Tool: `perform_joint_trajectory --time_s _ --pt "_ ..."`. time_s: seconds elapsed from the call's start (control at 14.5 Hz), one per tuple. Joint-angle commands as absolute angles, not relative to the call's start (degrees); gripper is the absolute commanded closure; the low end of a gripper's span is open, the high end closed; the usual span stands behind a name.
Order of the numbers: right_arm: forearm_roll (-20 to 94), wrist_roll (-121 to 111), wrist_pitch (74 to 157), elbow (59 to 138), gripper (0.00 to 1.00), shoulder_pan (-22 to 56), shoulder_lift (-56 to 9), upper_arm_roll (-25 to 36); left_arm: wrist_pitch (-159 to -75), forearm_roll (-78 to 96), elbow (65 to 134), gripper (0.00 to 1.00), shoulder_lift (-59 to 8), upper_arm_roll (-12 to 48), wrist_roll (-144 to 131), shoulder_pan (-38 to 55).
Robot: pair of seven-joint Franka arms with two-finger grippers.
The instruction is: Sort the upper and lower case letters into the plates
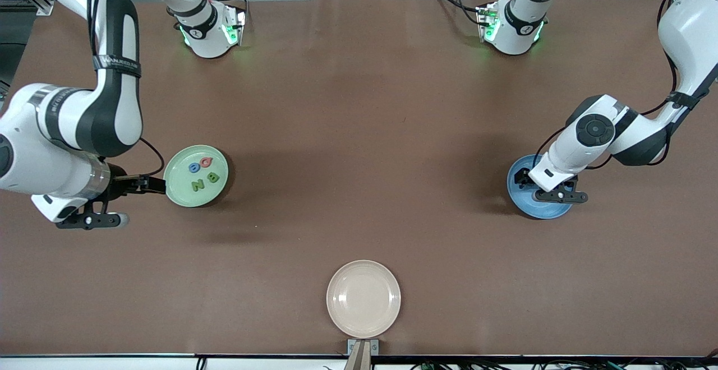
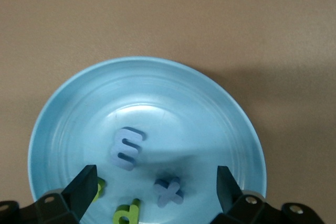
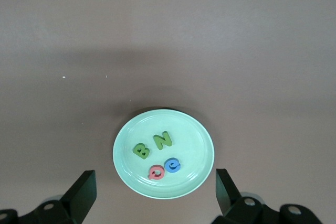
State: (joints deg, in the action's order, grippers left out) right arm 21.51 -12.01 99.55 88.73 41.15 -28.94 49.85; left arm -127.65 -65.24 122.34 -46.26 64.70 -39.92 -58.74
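a mint green plate near the right arm's end of the table holds a green b, green n, a pink letter and a blue letter. the right gripper hangs beside it, fingers apart and empty. the left gripper hovers over the blue plate, fingers apart, above a blue m, blue x and two green letters. a cream plate sits nearest the front camera.

A cream-white plate sits low in the middle of the front view, close to the bottom edge of the frame, with nothing on it. It rests on a brown table that fills nearly the whole frame. Just below the plate, at the very bottom edge, a small grey bracket stands on a pale strip that runs along the table's edge.
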Motion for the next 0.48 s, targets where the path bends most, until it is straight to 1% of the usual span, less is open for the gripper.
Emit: perform_joint_trajectory --time_s 0.0,0.07,0.14,0.35,0.42 --pt "19.43 -8.28 93.81 82.47 0.0 34.31 -29.18 45.56 -127.88 -65.65 122.17 0.0 -45.7 65.21 -39.73 -59.15" --pt "17.94 -7.22 91.08 79.74 0.0 31.49 -29.18 42.22 -127.88 -65.57 121.91 0.0 -45.7 65.56 -39.73 -59.15" --pt "15.41 -5.9 90.01 77.98 0.0 29.29 -28.92 39.49 -127.88 -65.57 121.56 0.0 -45.88 65.65 -39.73 -59.15" --pt "10.74 -3.96 89.91 78.04 0.0 23.31 -25.5 30.79 -127.97 -63.55 121.55 0.0 -45.09 65.31 -38.76 -58.8" --pt "8.98 -3.78 89.74 78.48 0.0 21.12 -24.36 27.54 -128.06 -62.59 121.64 0.0 -43.09 65.13 -38.67 -58.71"
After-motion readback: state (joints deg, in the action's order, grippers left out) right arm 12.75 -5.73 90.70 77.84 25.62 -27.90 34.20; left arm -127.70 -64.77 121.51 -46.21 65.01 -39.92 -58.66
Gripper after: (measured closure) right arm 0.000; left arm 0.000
